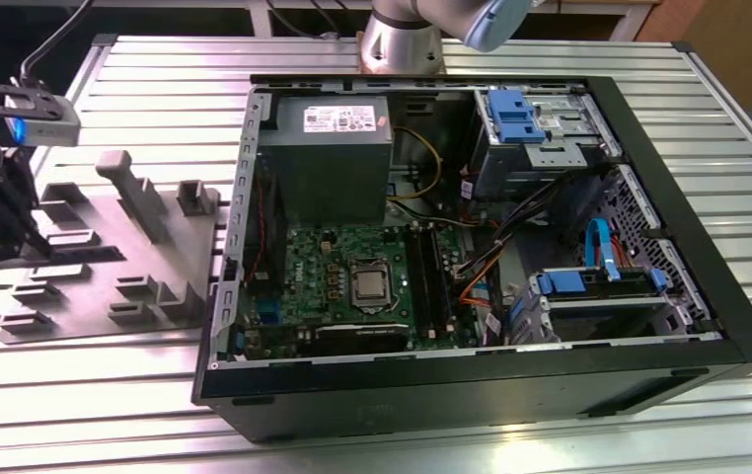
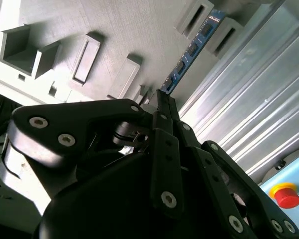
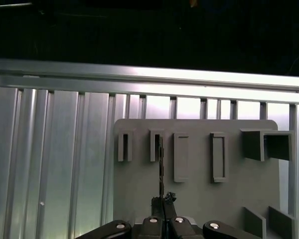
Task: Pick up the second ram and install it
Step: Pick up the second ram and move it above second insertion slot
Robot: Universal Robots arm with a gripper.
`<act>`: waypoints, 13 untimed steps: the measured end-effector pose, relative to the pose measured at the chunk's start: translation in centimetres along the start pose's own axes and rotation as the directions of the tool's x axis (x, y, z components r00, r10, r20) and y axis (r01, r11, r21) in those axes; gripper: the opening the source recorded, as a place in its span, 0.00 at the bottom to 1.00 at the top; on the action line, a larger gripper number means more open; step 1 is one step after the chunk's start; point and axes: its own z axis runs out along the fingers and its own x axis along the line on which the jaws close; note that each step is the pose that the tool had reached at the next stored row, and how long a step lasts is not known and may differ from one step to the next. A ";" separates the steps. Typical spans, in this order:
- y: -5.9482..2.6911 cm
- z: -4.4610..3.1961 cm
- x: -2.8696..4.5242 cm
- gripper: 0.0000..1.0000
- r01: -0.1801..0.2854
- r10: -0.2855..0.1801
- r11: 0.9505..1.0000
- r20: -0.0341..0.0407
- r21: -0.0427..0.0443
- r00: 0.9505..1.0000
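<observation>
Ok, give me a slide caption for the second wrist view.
Gripper shut on the RAM stick at the grey holder tray.

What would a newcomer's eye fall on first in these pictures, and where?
The open computer case lies on the slatted metal table, its green motherboard exposed, in the middle of the exterior view. At that view's left sits a grey holder tray; in the second wrist view the gripper is shut on one end of the slim blue second ram by the tray's slots.
</observation>
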 end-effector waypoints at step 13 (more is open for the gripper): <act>0.10 -2.08 -0.05 0.11 0.005 -0.005 1.000 0.000 0.000 1.000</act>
